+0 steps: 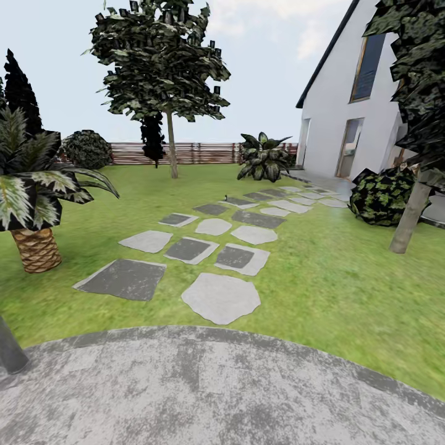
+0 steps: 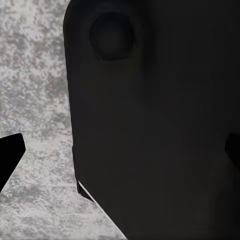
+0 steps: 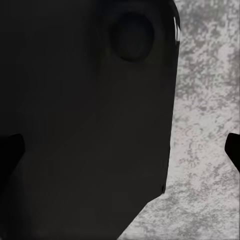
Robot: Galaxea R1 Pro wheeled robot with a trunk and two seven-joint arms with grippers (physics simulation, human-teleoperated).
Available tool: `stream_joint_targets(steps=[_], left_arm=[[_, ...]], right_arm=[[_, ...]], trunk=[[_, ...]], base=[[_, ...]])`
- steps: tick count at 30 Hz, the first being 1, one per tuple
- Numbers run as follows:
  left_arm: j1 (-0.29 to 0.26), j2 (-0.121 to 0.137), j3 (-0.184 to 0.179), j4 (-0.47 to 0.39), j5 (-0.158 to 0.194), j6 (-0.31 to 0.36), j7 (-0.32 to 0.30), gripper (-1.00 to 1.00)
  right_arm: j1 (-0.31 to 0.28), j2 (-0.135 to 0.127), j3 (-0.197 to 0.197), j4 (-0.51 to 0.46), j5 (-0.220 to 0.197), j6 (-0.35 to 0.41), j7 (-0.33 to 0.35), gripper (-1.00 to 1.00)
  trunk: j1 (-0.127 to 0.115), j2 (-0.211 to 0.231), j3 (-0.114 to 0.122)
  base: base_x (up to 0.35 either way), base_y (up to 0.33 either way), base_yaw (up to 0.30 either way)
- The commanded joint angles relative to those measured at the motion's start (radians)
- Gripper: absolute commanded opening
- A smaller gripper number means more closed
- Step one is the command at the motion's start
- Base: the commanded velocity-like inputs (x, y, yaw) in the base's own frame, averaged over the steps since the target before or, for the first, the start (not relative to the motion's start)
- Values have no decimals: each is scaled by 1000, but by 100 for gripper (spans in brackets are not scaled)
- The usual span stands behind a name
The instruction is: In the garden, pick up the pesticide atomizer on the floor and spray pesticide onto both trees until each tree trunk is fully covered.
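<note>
Left of the stepping stones [image 1: 220,296], a short palm [image 1: 37,247] on the lawn [image 1: 321,278]. Beyond them, toward the fence [image 1: 204,152], one tree [image 1: 172,154]. Right of them, the second tree trunk [image 1: 409,219], leaning, before the white house [image 1: 346,117]. Atomizer not made out. Left gripper [image 2: 120,150] and right gripper [image 3: 120,150] over grey paving [image 1: 216,395], fingers [image 2: 10,155] [image 3: 232,150] spread wide, gripping nothing.

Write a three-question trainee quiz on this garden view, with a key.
1. True or false: the far tree stands on the lawn in front of the wooden fence.
2. What runs from the grey paved area toward the white house? A) gravel strip B) stepping stones C) hedge
3. Fill in: the near tree trunk leans beside a dark ____.

Key: 1 true. 2 B, the stepping stones. 3 bush.
</note>
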Motion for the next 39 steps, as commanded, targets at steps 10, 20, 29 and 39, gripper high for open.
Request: stream_joint_targets(steps=[10, 20, 29, 39], left_arm=[[0, -3, -2, 2, -1, -4, -3, 100], [-5, -2, -4, -44, -3, -51, -1, 100], [-53, 9, -9, -319, -13, -273, -8, 100], [-83, 71, -2, -475, -12, -274, -3, 100]], right_arm=[[-24, 38, 3, -32, 1, 3, 1, 100], [-28, 35, -6, -59, -3, -49, -5, 100], [-28, -32, -8, -338, -3, -568, -6, 100], [-109, -60, -19, -449, 1, -571, -4, 100]], trunk=[[0, 0, 0], [0, 0, 0], [0, 0, 0], [0, 0, 0]], base=[[0, 0, 0], [0, 0, 0], [0, 0, 0], [0, 0, 0]])
